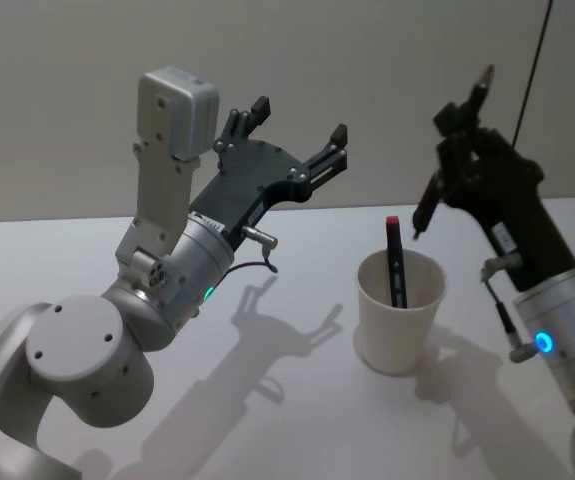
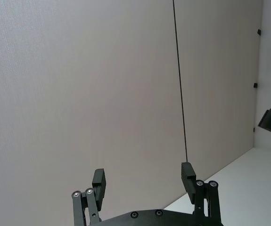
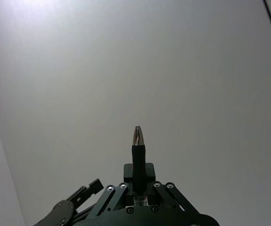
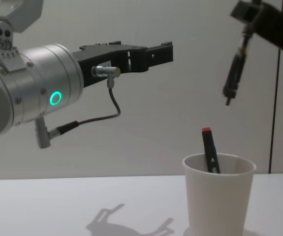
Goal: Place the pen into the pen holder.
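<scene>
desk [image 1: 267,420]: you see a plain white top, shadows across it | wall [image 1: 67,100]: pale behind your scene | cable [image 4: 275,113]: thin, dark, hanging straight down the wall at right

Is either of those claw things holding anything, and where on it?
The right gripper is shut on a dark pen near its upper end. The left gripper is open and holds nothing.

Left end effector [image 1: 297,135] agape; right end effector [image 1: 459,118] clamped, raised.

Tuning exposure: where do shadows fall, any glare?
Head view: left gripper casts a crisp shadow on the table, light coming from above. Chest view: same shadow beside the pen holder. Right wrist view: bright patch top left of the wall, otherwise no glare.
</scene>
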Controlling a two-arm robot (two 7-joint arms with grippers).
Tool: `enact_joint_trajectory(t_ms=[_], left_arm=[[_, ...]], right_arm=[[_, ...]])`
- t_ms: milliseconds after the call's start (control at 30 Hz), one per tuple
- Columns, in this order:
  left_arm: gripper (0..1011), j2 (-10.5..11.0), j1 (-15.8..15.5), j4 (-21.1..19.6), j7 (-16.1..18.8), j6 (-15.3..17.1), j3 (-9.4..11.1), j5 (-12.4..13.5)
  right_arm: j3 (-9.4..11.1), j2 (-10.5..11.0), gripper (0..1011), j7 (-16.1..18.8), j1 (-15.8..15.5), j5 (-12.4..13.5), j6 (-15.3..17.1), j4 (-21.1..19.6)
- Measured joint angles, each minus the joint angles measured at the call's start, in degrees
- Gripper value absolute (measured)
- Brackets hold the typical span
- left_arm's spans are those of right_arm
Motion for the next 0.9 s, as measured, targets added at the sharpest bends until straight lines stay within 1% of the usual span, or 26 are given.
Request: enact_joint_trajectory(t_ms=[33,67,100,133,233,267,333,367,467,500,533,567,667,700,900], left_arm=[[1004,0.0,0.0,0.0,0.0,0.0,0.0,0.0],[1003,0.0,0.0,0.0,0.0,0.0,0.0,0.0],[1003,0.0,0.0,0.0,0.0,0.0,0.0,0.0],[1003,0.0,0.0,0.0,0.0,0.0,0.0,0.0],[1003,0.0,0.0,0.0,0.0,0.0,0.0,0.0],[1003,0.0,0.0,0.0,0.0,0.0,0.0,0.0],[1004,0.0,0.0,0.0,0.0,0.0,0.0,0.0],[1003,0.0,0.0,0.0,0.0,0.0,0.0,0.0],[1003,0.0,0.0,0.0,0.0,0.0,0.0,0.0],[1003,0.0,0.0,0.0,0.0,0.0,0.0,0.0],[1004,0.0,0.0,0.0,0.0,0.0,0.0,0.0],[1003,0.0,0.0,0.0,0.0,0.0,0.0,0.0],[1004,0.0,0.0,0.0,0.0,0.0,0.0,0.0],[1003,0.0,0.0,0.0,0.0,0.0,0.0,0.0],[1003,0.0,0.0,0.0,0.0,0.0,0.0,0.0]], right_arm=[[0.0,0.0,131,0.0,0.0,0.0,0.0,0.0],[-0.4,-0.3,131,0.0,0.0,-2.1,0.1,0.1],[-0.6,-0.4,131,0.0,0.0,-2.9,0.2,0.1],[-1.0,-0.8,131,0.0,0.0,-4.7,0.2,0.4],[-1.4,-1.3,131,0.0,0.1,-7.4,0.3,0.8],[-1.8,-1.6,131,-0.2,0.2,-9.2,0.3,1.1],[-2.1,-2.0,131,-0.5,0.2,-11.6,0.3,1.6],[-2.4,-2.3,131,-0.8,0.3,-13.3,0.3,2.0],[-2.8,-2.8,131,-1.3,0.3,-15.5,0.2,2.8],[-3.0,-3.0,131,-1.7,0.3,-16.9,0.1,3.2],[-3.1,-3.2,131,-1.8,0.3,-17.5,0.1,3.5],[-3.3,-3.4,132,-2.1,0.3,-18.8,-0.1,3.9],[-3.4,-3.6,131,-2.8,0.3,-20.2,-0.2,4.6],[-3.5,-3.7,131,-3.2,0.2,-21.2,-0.4,5.0],[-3.5,-3.9,131,-4.7,-0.1,-23.6,-0.8,6.4]])
